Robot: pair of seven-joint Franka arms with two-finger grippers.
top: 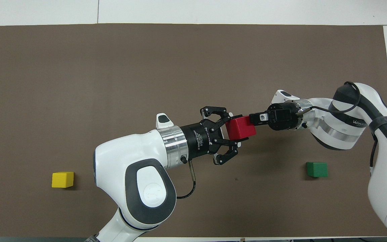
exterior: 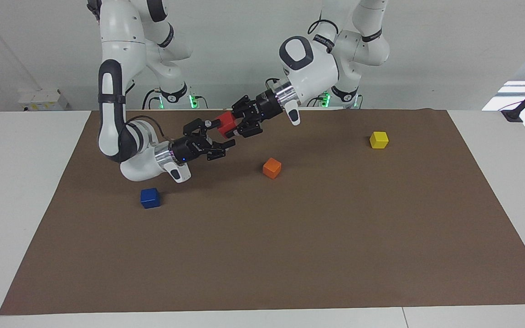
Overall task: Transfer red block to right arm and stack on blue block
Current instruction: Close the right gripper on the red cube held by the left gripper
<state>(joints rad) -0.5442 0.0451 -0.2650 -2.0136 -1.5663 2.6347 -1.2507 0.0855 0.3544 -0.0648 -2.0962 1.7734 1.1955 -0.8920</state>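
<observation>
The red block (exterior: 225, 124) (top: 241, 128) hangs in the air above the mat, with my left gripper (exterior: 232, 126) (top: 232, 129) shut on it. My right gripper (exterior: 214, 135) (top: 254, 121) faces it from the right arm's end, open, its fingertips just reaching the block's free end; I cannot tell whether they touch. The blue block (exterior: 150, 197) lies on the mat toward the right arm's end, farther from the robots than the right wrist. In the overhead view the right arm hides it.
An orange block (exterior: 271, 167) lies on the brown mat (exterior: 290, 255) under the left gripper's reach. A yellow block (exterior: 378, 140) (top: 62, 179) sits toward the left arm's end. A green block (top: 316, 169) lies near the robots beside the right arm.
</observation>
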